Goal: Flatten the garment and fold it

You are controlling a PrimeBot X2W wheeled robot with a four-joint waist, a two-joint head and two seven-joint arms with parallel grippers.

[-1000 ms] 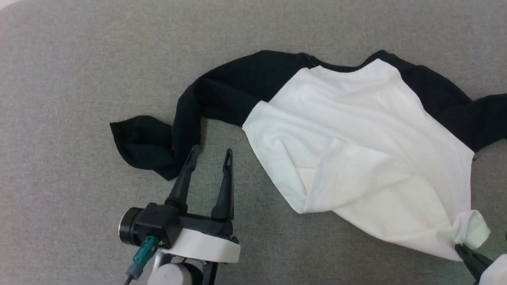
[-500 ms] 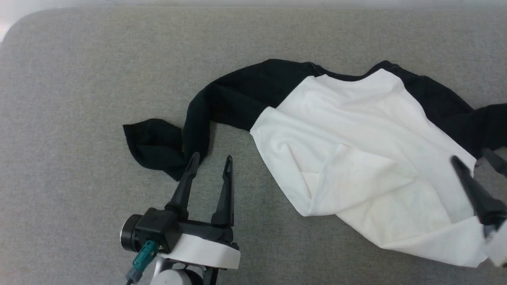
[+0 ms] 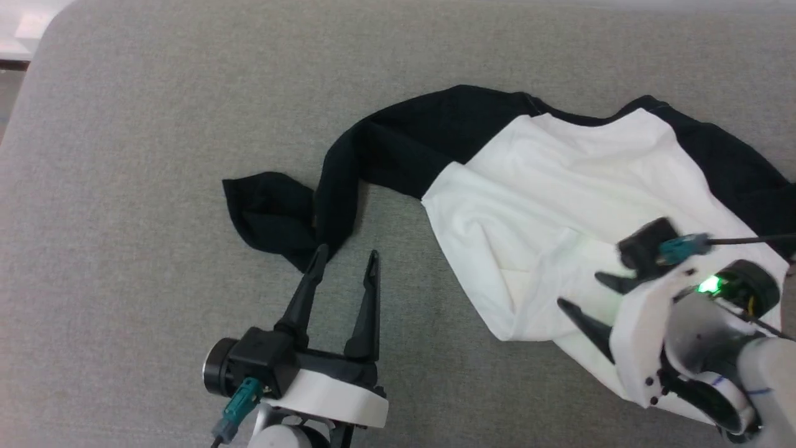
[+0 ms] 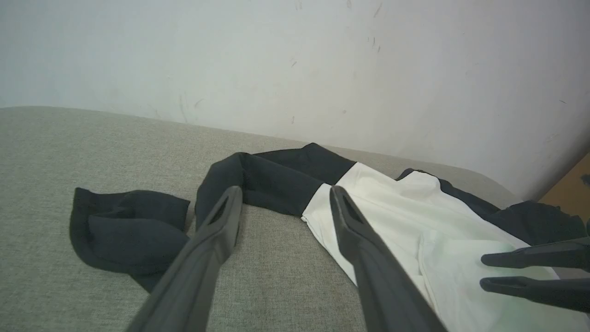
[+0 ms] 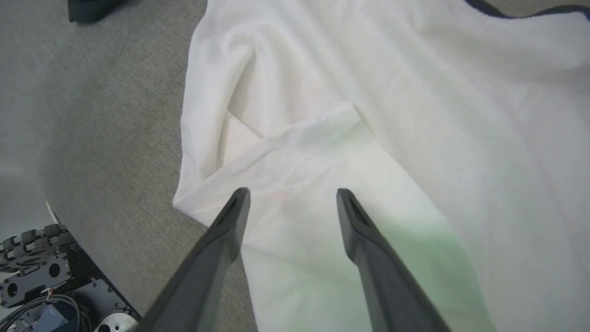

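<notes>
While the white cotton T-shirt with black sleeves (image 3: 559,180) lies rumpled across the grey fabric surface (image 3: 155,155), both claws stand wide, with nothing held in either. On the near side the left gripper (image 3: 347,252) has its fingers spread, one tip just beside the twisted black sleeve (image 3: 273,211), the other over bare grey cloth. Across on the right, the right gripper (image 3: 578,290) points over the shirt's white body, fingers apart above a folded-over flap (image 5: 304,152) — whether the tips touch the cotton, I cannot tell. The black neck trim (image 3: 578,117) lies at the far side; the other black sleeve (image 3: 734,162) trails off right.
</notes>
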